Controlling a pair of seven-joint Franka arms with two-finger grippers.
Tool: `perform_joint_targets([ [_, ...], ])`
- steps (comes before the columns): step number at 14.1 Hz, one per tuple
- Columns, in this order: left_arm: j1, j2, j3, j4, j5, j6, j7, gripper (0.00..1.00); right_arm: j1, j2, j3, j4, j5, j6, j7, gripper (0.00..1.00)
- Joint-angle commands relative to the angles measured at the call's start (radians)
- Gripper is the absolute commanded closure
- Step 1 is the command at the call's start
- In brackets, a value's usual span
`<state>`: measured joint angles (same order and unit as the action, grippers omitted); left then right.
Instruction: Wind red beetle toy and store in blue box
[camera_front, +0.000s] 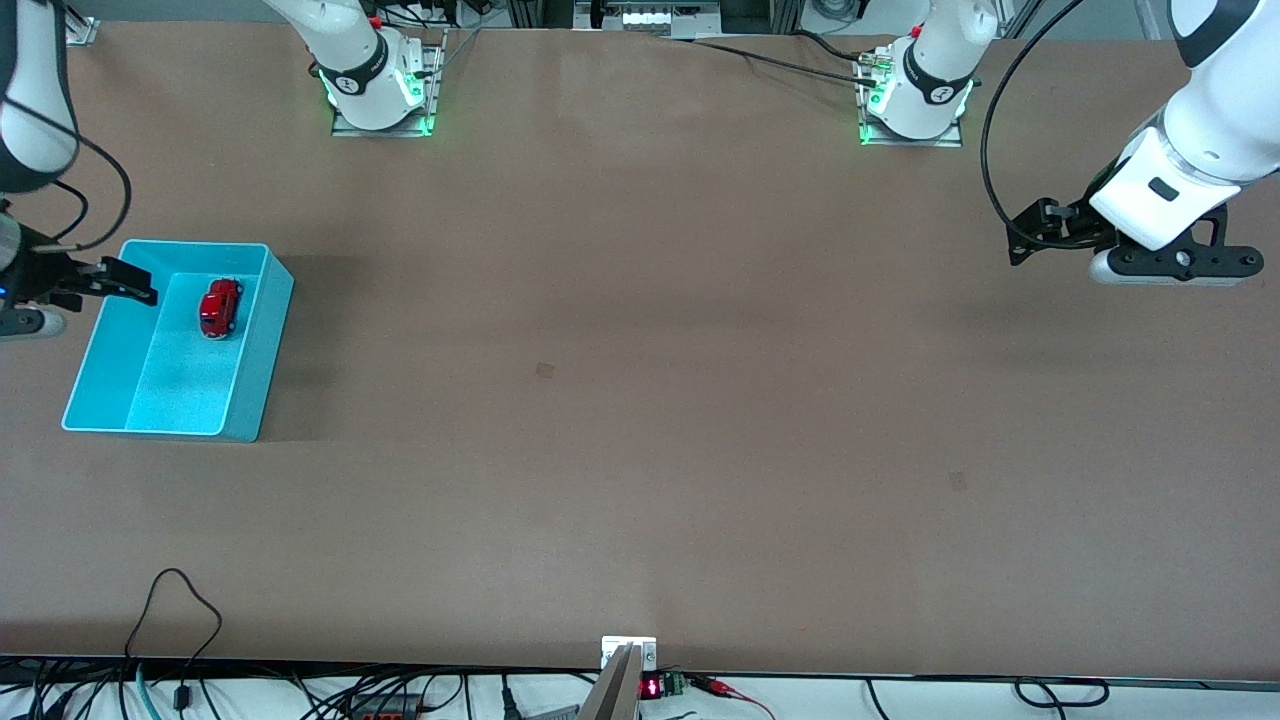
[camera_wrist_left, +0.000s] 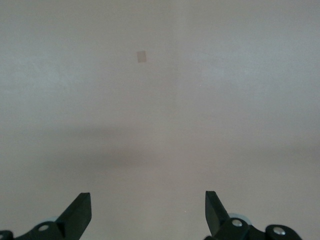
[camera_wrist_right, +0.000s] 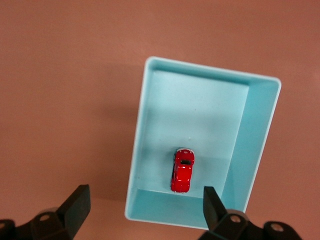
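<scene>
The red beetle toy (camera_front: 219, 307) lies on its wheels inside the blue box (camera_front: 180, 392), in the part of the box farther from the front camera. The box stands at the right arm's end of the table. My right gripper (camera_front: 125, 283) is open and empty, up in the air over the box's outer rim. In the right wrist view the toy (camera_wrist_right: 183, 170) sits on the box floor (camera_wrist_right: 200, 115), just past my right gripper (camera_wrist_right: 145, 200). My left gripper (camera_front: 1030, 232) is open and empty, over bare table at the left arm's end; it also shows in the left wrist view (camera_wrist_left: 148, 207).
Both arm bases (camera_front: 380, 90) (camera_front: 915, 100) stand along the table's edge farthest from the front camera. A small dark patch (camera_front: 545, 370) marks the table's middle; another shows in the left wrist view (camera_wrist_left: 141, 56). Cables (camera_front: 180, 620) hang at the nearest edge.
</scene>
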<state>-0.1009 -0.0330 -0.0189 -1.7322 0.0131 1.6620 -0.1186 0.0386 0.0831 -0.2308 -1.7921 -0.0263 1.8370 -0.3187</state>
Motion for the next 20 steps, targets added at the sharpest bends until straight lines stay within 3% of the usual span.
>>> perform_joint_targets([
  [1, -0.008, -0.005, 0.002, 0.010, -0.004, -0.005, -0.003, 0.00, -0.009, -0.019, 0.060, 0.130, -0.009, -0.141, 0.074, 0.00],
  [5, -0.011, -0.004, -0.001, 0.016, -0.002, -0.007, -0.004, 0.00, -0.008, -0.020, 0.099, 0.278, -0.004, -0.330, 0.165, 0.00],
  [7, -0.011, -0.004, 0.000, 0.016, -0.004, -0.007, -0.004, 0.00, -0.022, 0.000, 0.099, 0.336, -0.003, -0.349, 0.164, 0.00],
  [10, -0.011, -0.002, -0.001, 0.016, -0.004, -0.007, -0.006, 0.00, -0.029, 0.000, 0.106, 0.336, -0.001, -0.351, 0.165, 0.00],
  [13, -0.014, -0.002, -0.009, 0.017, -0.002, -0.007, -0.006, 0.00, -0.080, 0.000, 0.162, 0.336, -0.001, -0.349, 0.165, 0.00],
  [20, -0.013, 0.015, -0.030, 0.051, 0.001, -0.031, -0.012, 0.00, -0.080, 0.001, 0.162, 0.335, -0.001, -0.343, 0.165, 0.00],
])
